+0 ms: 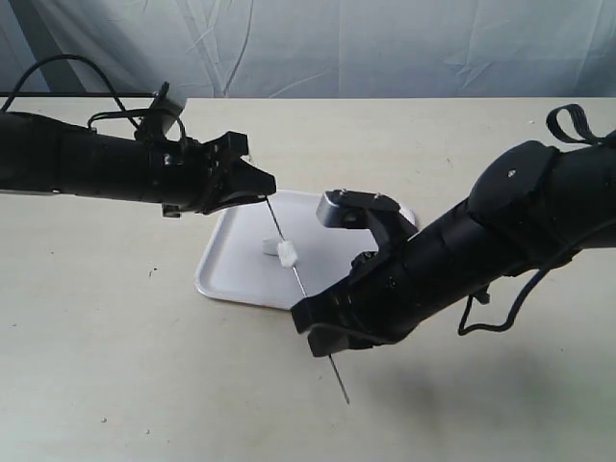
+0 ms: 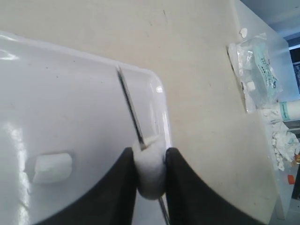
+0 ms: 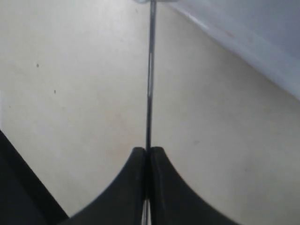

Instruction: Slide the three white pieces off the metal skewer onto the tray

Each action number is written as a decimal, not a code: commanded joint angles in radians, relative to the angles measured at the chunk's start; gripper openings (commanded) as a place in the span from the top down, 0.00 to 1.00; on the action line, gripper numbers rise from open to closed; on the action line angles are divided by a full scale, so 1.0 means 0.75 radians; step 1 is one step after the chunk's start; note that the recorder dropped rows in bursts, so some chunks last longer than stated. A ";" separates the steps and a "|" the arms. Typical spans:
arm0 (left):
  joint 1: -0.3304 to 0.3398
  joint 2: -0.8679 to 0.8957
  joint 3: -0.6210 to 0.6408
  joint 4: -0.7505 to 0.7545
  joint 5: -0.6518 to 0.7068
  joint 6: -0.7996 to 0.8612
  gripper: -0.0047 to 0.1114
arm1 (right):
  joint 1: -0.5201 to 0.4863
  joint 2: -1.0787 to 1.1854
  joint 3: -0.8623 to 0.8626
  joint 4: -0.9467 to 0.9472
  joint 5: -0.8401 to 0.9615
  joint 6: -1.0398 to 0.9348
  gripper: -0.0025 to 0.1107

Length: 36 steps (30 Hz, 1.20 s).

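Note:
The metal skewer [image 1: 306, 294] slants over the white tray [image 1: 223, 277] from my left gripper [image 1: 267, 187] down to my right gripper [image 1: 323, 339]. In the left wrist view my left gripper [image 2: 150, 153] is shut on a white piece [image 2: 150, 176] threaded on the skewer [image 2: 132, 110]. A second white piece [image 2: 52, 167] lies loose on the tray [image 2: 70, 93]. In the exterior view a white piece [image 1: 287, 253] shows beside the skewer's middle; I cannot tell whether it is threaded. My right gripper [image 3: 146, 149] is shut on the bare skewer [image 3: 150, 79].
The skewer's lower tip [image 1: 345, 397] sticks out past my right gripper, just above the beige table [image 1: 115, 385]. A clear plastic bag [image 2: 260, 70] and white scraps [image 2: 283, 140] lie at the table's edge. A pale curtain [image 1: 385, 48] hangs behind.

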 commanded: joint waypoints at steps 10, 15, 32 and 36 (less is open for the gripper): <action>-0.006 0.002 -0.084 -0.024 -0.244 -0.033 0.78 | 0.001 -0.078 -0.003 -0.645 0.343 0.564 0.98; -0.036 0.017 -0.084 0.182 -0.108 -0.174 0.73 | -0.001 -0.202 -0.005 -1.060 0.160 0.905 0.98; -0.060 0.017 -0.063 0.088 0.255 -0.223 0.60 | -0.001 -0.079 -0.028 -0.592 -0.296 0.603 0.98; -0.060 0.017 -0.063 0.053 0.271 -0.200 0.60 | -0.001 -0.042 -0.073 -0.510 -0.300 0.523 0.98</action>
